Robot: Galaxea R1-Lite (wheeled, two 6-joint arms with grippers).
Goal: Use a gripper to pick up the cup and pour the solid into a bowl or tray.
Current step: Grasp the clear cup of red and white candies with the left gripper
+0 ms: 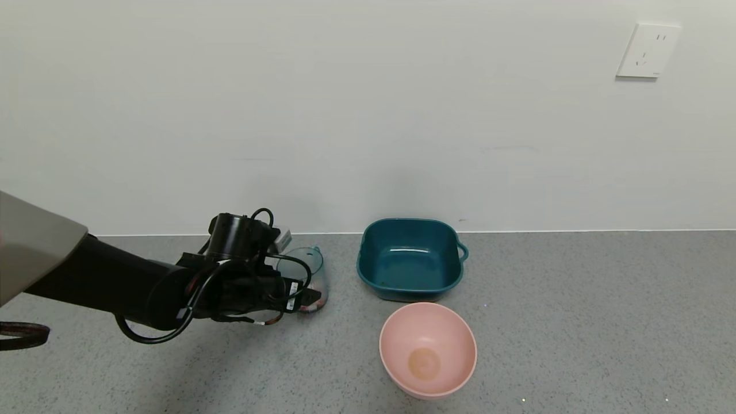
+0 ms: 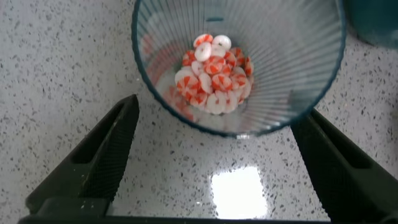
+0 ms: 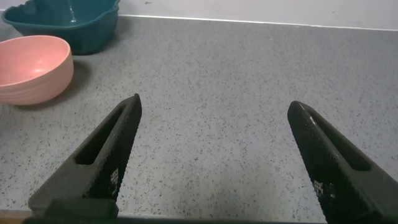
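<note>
The translucent pale teal cup (image 1: 307, 273) stands on the grey counter, left of the dark teal basin (image 1: 409, 259). In the left wrist view the cup (image 2: 292, 68) holds a heap of orange-red and white pieces (image 2: 214, 74). My left gripper (image 1: 299, 296) is open right at the cup, its fingers (image 2: 112, 149) spread wider than the cup and just short of its near wall, not touching it. My right gripper (image 3: 214, 118) is open and empty over bare counter, out of the head view.
A round pink bowl (image 1: 428, 348) sits in front of the basin, and both show in the right wrist view (image 3: 31, 68). A white wall runs along the counter's far edge. A dark cable loop hangs at the left edge.
</note>
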